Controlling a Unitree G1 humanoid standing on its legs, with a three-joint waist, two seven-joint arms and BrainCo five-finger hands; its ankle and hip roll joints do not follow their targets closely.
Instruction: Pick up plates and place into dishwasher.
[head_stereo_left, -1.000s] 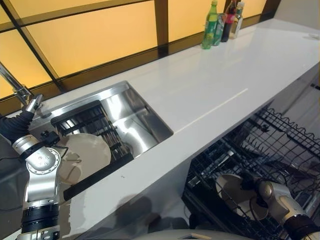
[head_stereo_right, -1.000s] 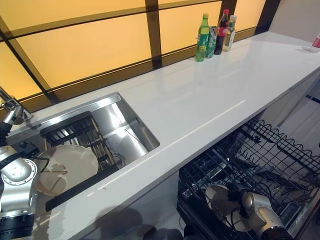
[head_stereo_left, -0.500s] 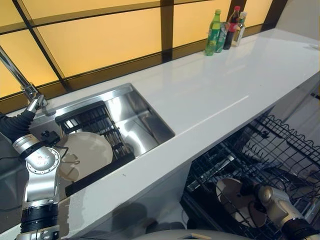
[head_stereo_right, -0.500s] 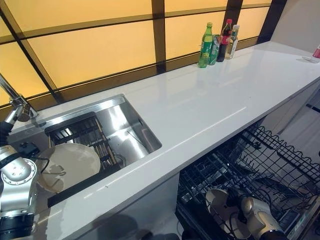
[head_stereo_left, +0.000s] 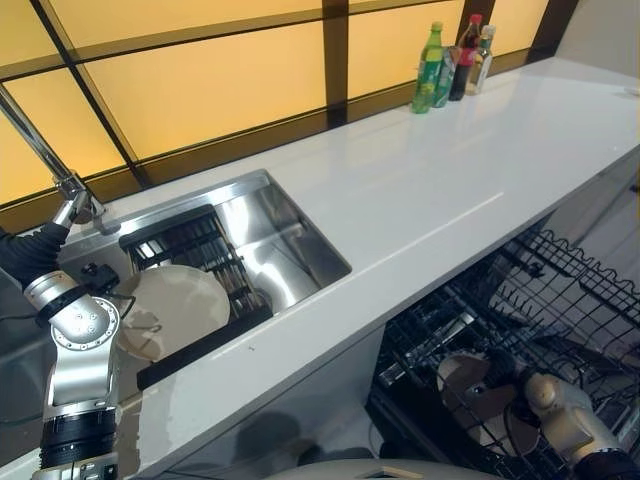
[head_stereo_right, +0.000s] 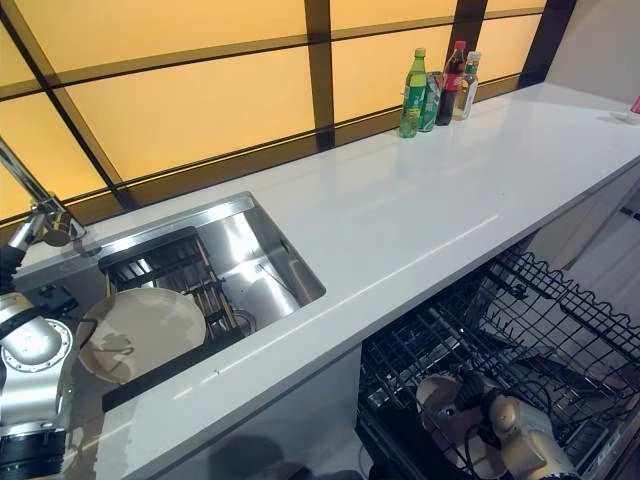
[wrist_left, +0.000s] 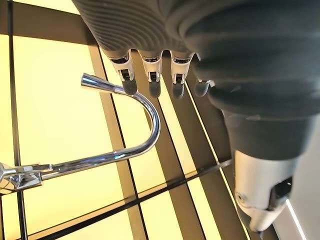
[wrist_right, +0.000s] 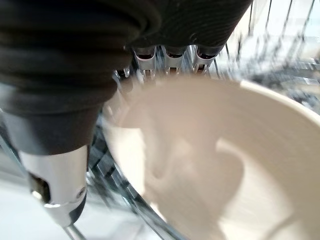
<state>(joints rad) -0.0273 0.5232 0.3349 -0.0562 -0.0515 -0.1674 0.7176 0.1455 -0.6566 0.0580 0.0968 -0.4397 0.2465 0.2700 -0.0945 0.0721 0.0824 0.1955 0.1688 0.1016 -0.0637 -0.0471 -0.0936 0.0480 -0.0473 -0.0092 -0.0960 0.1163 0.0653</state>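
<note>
Setting: a kitchen. Long white countertop (head_stereo_right: 420, 200) with a stainless sink (head_stereo_right: 250, 255) set into it and a chrome tap (wrist_left: 125, 150) at far left. Bottles (head_stereo_right: 435, 85) stand at the far end by amber window panes (head_stereo_right: 200, 100). Below the counter's near edge, a dishwasher rack (head_stereo_right: 520, 340) is pulled out.

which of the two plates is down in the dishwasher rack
The plate next to the right robot hand in the black dishwasher rack. The other plate rests at the sink.
</note>
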